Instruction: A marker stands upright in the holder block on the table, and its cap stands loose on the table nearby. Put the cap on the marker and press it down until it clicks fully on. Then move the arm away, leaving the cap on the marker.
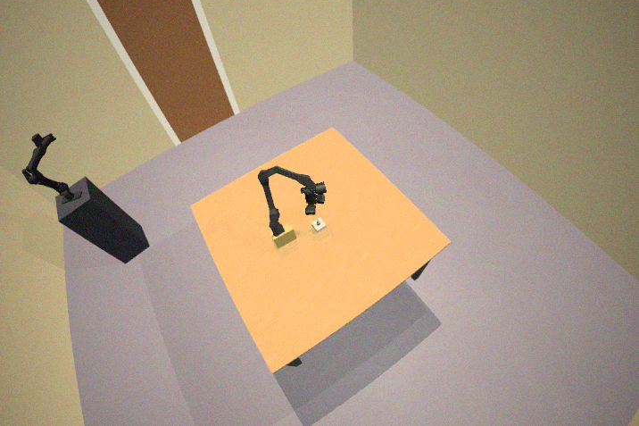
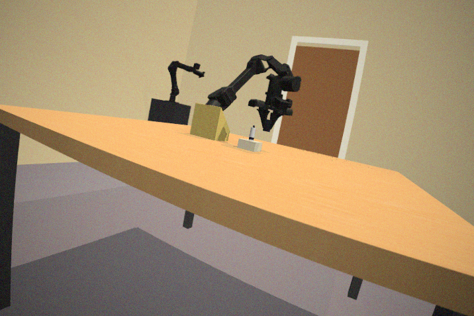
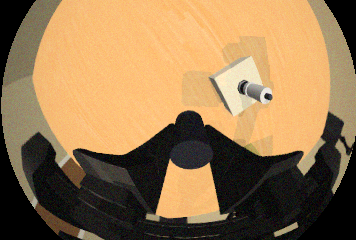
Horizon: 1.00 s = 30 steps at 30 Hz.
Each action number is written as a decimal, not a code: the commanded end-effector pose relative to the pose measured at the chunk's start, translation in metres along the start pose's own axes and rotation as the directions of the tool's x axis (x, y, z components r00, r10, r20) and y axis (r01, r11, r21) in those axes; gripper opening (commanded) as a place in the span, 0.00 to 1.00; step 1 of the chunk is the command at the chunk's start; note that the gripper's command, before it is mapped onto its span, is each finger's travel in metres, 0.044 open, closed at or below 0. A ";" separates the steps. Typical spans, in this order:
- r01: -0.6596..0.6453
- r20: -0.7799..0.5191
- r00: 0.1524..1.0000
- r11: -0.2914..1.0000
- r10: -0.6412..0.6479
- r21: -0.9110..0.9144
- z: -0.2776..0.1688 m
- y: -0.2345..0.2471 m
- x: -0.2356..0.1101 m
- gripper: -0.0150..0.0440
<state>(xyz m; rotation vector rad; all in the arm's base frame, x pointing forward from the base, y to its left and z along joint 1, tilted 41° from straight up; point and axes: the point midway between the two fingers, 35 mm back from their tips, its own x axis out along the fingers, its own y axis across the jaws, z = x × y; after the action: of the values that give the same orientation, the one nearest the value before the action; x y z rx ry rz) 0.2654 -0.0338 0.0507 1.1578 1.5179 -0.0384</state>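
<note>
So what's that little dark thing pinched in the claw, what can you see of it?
It is the marker's cap, a small dark round piece, seen end-on in the wrist view. The gripper is shut on it, one black finger on either side. It hangs in the air above the orange table, touching nothing else, to one side of the marker in its pale block.

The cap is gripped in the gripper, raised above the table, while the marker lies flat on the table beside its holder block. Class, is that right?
Not quite. The marker stands upright in the holder block, as the exterior view shows. The rest holds: the gripper grips the cap, raised above the table.
</note>
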 end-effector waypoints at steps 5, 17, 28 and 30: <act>0.008 0.002 1.000 1.000 -0.008 -0.005 0.015 -0.024 -0.010 0.25; 0.003 -0.004 1.000 1.000 -0.003 -0.006 0.031 -0.059 -0.023 0.25; -0.008 -0.012 1.000 1.000 0.008 -0.009 0.037 -0.086 -0.032 0.25; -0.009 -0.012 1.000 1.000 0.008 -0.009 0.037 -0.086 -0.031 0.25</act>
<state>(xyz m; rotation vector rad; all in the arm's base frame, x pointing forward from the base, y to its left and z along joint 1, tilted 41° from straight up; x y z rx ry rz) 0.2324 -0.1165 0.0163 1.1680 1.5202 -0.0253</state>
